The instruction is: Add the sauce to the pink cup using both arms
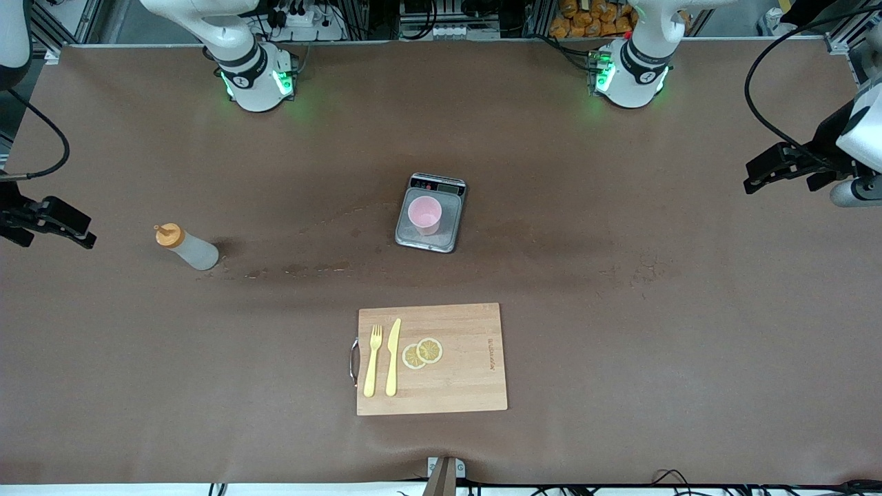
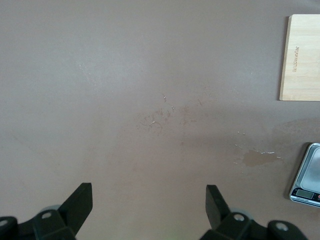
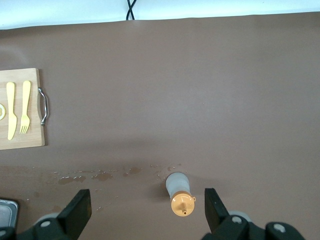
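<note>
The right hand (image 1: 48, 219) hangs over the desk (image 1: 620, 310) at the right arm's end, fingers spread apart and holding nothing; the sauce bottle (image 1: 187, 247) lies on its side on the desk near it, toward the middle, with only bare brown surface and some wet smears between. The left hand (image 1: 778, 165) waits over the left arm's end, fingers likewise wide and empty. Well apart from both hands, at mid-desk, the pink cup (image 1: 424, 213) sits on a grey kitchen scale (image 1: 451, 189). Nearer the front camera lies a wooden cutting board (image 1: 468, 386) carrying a yellow fork (image 1: 373, 362), yellow knife (image 1: 393, 358) and two lemon slices (image 1: 422, 353).
</note>
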`<state>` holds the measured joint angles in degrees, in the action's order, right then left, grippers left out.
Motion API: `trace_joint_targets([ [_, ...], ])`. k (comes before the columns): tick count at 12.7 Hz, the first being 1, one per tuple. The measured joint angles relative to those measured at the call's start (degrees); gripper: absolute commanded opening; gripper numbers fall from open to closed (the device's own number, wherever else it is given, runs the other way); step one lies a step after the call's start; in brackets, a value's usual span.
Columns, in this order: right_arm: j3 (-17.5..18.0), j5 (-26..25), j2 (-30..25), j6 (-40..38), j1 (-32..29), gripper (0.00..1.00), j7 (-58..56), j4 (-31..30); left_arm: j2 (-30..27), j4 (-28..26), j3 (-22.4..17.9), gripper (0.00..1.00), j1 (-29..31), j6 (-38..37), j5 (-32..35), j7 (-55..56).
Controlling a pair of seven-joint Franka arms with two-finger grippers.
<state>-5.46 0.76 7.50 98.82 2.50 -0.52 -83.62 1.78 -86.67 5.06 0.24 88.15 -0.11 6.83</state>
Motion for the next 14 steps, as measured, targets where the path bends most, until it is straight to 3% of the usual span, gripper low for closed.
trace_joint_targets([
  [14,0.4,-1.5,0.0,-0.1,0.6,1.0,2.1,0.7,0.0,0.0,0.0,1.0,0.0,0.0,0.0,0.0],
])
